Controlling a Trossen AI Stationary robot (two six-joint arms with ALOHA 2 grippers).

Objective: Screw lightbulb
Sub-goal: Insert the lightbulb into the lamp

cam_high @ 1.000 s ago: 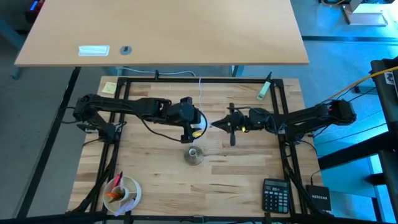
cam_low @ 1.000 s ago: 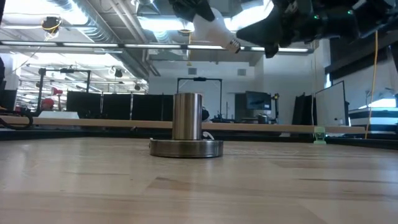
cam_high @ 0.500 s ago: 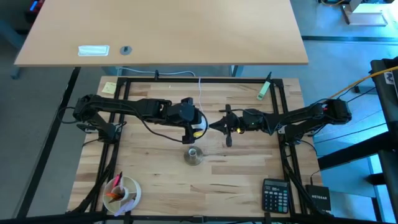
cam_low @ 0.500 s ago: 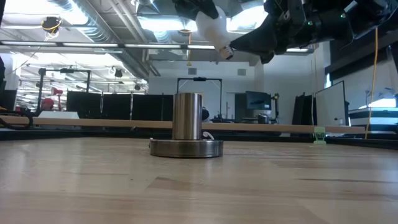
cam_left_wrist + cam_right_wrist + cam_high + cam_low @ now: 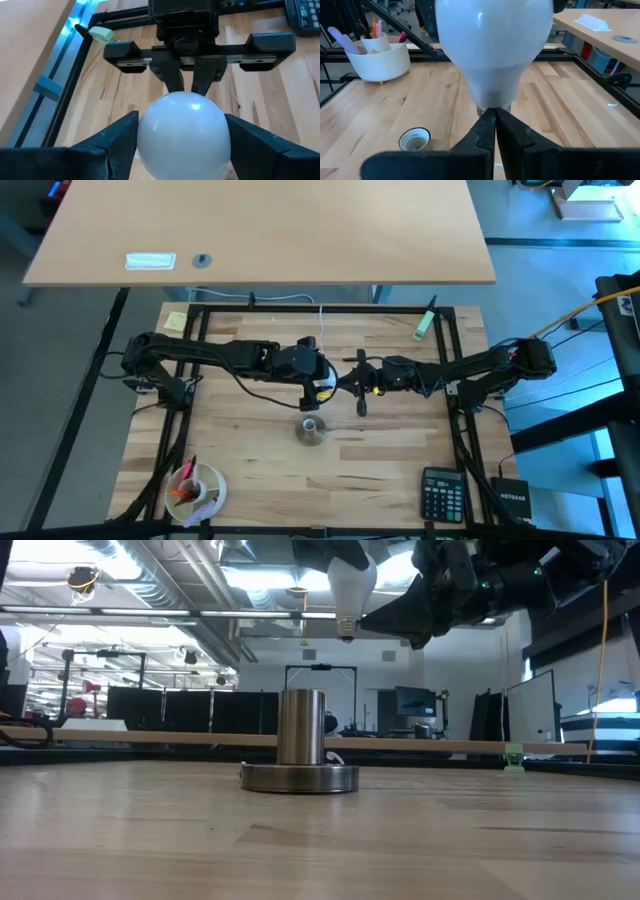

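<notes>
Your left gripper [image 5: 182, 145] is closed on the small white frosted lightbulb [image 5: 347, 580], its dark fingers [image 5: 115, 140] pressed on either side of the rounded globe. The bulb hangs nearly upright in that grip, well above the table, with its short greyish screw base pointing down. Your right gripper [image 5: 350, 383] sits directly opposite the left one, its two fingers [image 5: 485, 132] drawn almost together with their tips at the bulb's screw base; you cannot tell from these views whether they actually pinch it. Below the bulb and slightly off to one side, the round silvery metal socket base [image 5: 300, 752] stands on the pale wooden table [image 5: 380, 450], well clear of both grippers. Beyond the right gripper's tips you can see the socket's open top [image 5: 414, 139] and a white ribbed cup of pens [image 5: 377, 57]
</notes>
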